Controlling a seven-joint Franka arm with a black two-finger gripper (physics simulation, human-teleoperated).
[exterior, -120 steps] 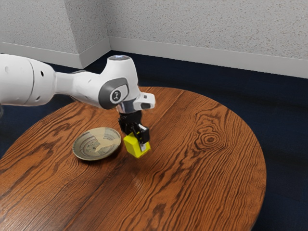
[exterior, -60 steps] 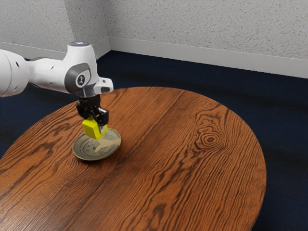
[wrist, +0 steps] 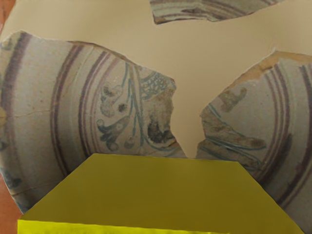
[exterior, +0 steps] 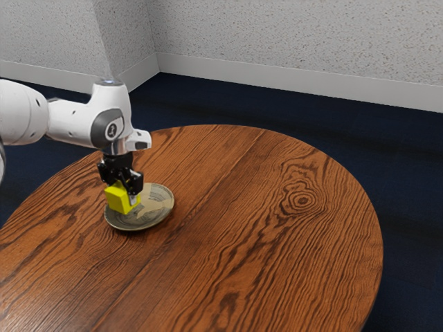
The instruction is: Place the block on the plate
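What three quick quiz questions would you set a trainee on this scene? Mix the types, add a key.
1. Multiple choice: what is the gripper holding?
A) a blue ball
B) a yellow block
C) a red cup

2. Fill in the blank: the patterned plate stands on a table made to look like ____.

3. True or false: in the exterior view, the block is beside the big knot in the grain, well away from the plate.

Key: 1 B; 2 wood; 3 false
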